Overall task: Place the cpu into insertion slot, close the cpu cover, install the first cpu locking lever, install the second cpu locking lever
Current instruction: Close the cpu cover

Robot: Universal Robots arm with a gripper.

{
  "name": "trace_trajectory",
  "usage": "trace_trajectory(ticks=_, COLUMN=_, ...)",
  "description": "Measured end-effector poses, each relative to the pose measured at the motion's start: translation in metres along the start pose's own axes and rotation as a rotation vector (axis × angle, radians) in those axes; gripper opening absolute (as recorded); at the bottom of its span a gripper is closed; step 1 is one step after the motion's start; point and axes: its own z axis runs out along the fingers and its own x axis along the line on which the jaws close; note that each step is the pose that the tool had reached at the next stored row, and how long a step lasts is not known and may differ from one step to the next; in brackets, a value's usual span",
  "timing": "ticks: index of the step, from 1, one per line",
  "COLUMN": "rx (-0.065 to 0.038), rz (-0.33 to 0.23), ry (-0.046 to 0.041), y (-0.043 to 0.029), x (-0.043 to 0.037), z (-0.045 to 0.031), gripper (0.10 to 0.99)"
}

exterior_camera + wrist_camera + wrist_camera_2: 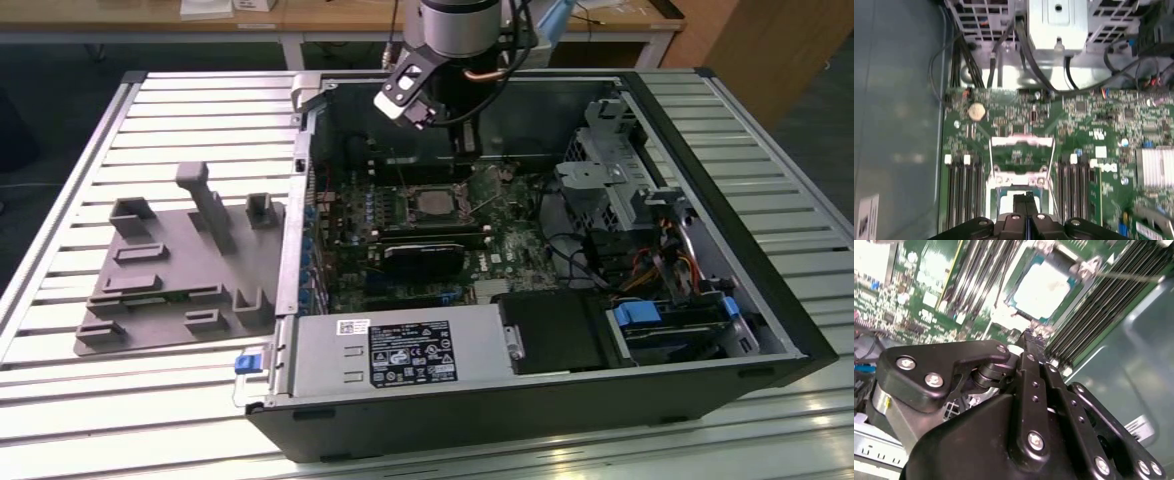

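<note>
Looking across the three views, we find that each adds something. The exterior view gives the setting. A black open-sided computer case (534,415) lies on a pale slatted metal desk (80,420), with a grey moulded holder block (174,280) beside it toward the exterior view's left. The arm reaches down from above into the case, and its black gripper (462,160) points nearly straight down at the green circuit board (514,240).

The first wrist view shows the small square dark insertion slot (1004,196), partly hidden behind the gripper (1026,199). Just beyond it is the thin silvery square-framed cpu cover (1021,142). It seems to us to stand raised off the slot, though the angle makes this hard to judge. Thin wire locking levers (1055,165) run along either side of it.

The second wrist view shows the small flat square cpu with its pale silvery top (1046,287) lying flat in that slot, just past the gripper's tips.

In both wrist views the two black fingers press together with nothing between them. The gripper (1029,335) is clenched and empty, hanging near the slot's edge. We cannot tell whether its tips touch the board.
</note>
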Motion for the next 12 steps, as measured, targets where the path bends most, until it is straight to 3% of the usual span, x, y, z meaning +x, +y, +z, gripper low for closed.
trace_trajectory(ticks=12, rx=0.009, rz=0.000, ry=-0.0004, y=0.0416, x=0.0008, z=0.0049, gripper=0.102)
